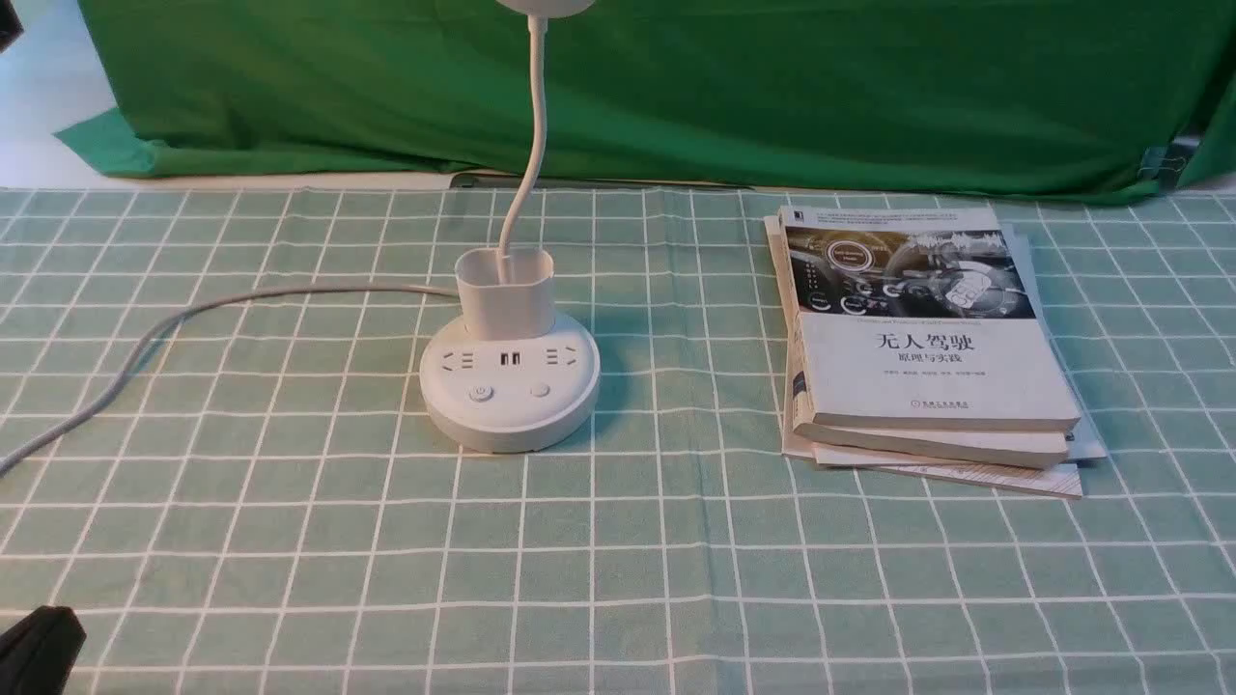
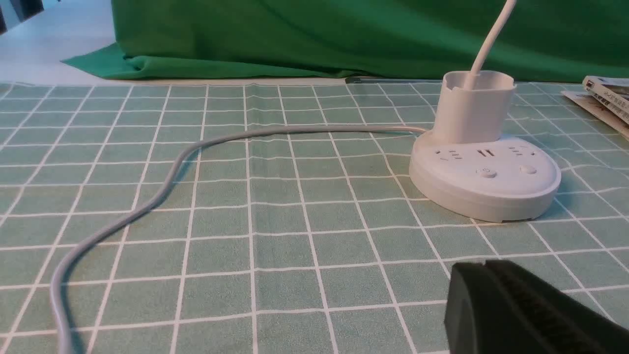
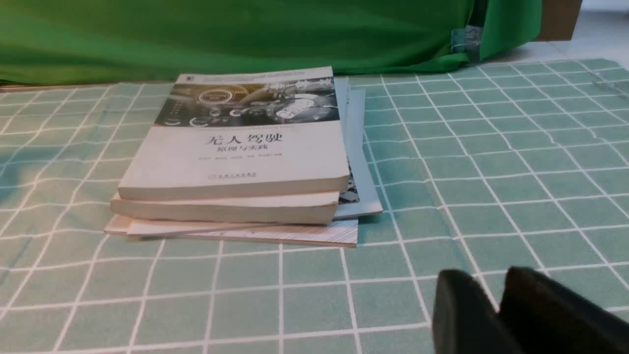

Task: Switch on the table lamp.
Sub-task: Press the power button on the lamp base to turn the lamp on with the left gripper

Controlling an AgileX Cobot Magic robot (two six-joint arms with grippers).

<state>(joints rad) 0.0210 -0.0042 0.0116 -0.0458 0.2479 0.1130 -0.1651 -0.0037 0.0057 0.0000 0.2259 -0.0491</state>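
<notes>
Standing beyond left gripper (image 2: 471,265), white lamp (image 1: 510,386)

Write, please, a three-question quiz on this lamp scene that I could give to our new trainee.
1. Multiple choice: what rises out of the cup holder?
A) a pen
B) the thin gooseneck
C) a rolled sheet of paper

2. True or false: the stack of books lies to the right of the lamp base in the front view.

3. Fill in the blank: two round ______ sit on the side of the base nearest the robot, in front of the sockets.

Key: 1. B; 2. true; 3. buttons
</notes>
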